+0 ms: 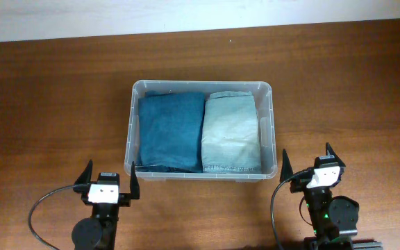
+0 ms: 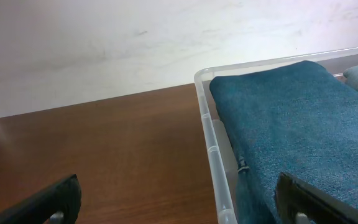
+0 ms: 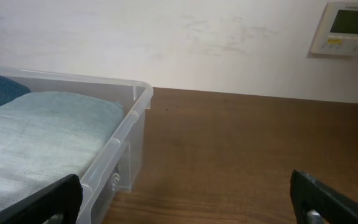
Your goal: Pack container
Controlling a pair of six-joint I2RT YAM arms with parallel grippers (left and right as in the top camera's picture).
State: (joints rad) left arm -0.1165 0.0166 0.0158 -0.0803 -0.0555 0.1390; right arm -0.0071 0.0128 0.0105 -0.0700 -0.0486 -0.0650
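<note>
Clear container (image 1: 200,83), beyond left claw (image 1: 110,169), right claw (image 1: 307,153)

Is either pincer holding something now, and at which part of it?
Nothing is held. The left pincer and the right pincer are both open and empty.

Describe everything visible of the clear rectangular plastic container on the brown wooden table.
The clear rectangular plastic container has rounded corners, a rimmed edge and see-through ribbed walls. It stands upright, without a lid, near the middle of the brown wooden table. Two folded cloths lie flat inside, side by side, and nearly fill it: a dark blue denim piece on the left, a pale blue piece on the right. They touch each other and the walls.
</note>
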